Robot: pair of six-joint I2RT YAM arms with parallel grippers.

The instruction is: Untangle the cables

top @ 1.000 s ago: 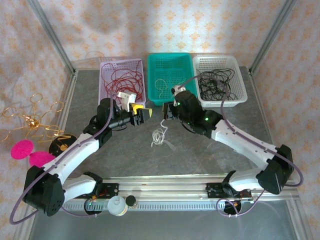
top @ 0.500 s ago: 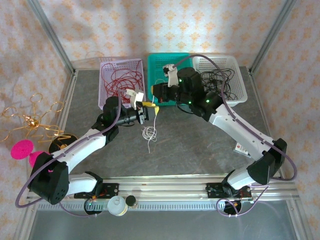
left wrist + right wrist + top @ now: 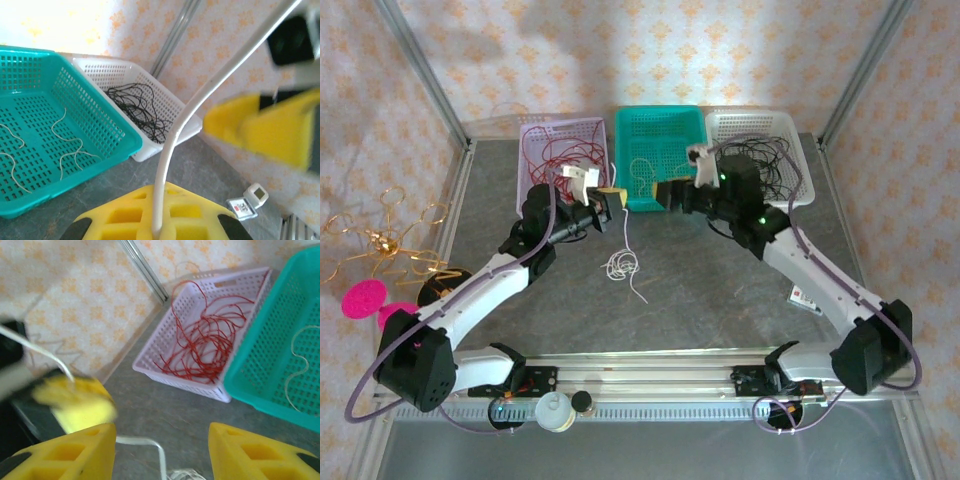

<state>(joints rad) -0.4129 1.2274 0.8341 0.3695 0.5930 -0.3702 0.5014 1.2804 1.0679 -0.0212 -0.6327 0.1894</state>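
Your left pincer (image 3: 611,197) is clamping shut on a white cable (image 3: 172,145), holding it up above the bench (image 3: 720,290) just in front of the teal basket (image 3: 658,110). The cable is hanging down from the pincer to a small loose clump (image 3: 618,264) that is lying on the bench between the two arms. Your right pincer (image 3: 161,445) is hovering just beside the left one, facing it, with its jaws standing well apart and gripping nothing. A stretch of white cable is hanging just beyond its fingers. Red cables (image 3: 202,347) are lying in the lilac basket (image 3: 165,371), cream cables (image 3: 65,150) in the teal basket, and black cables (image 3: 137,107) in the white basket (image 3: 105,63).
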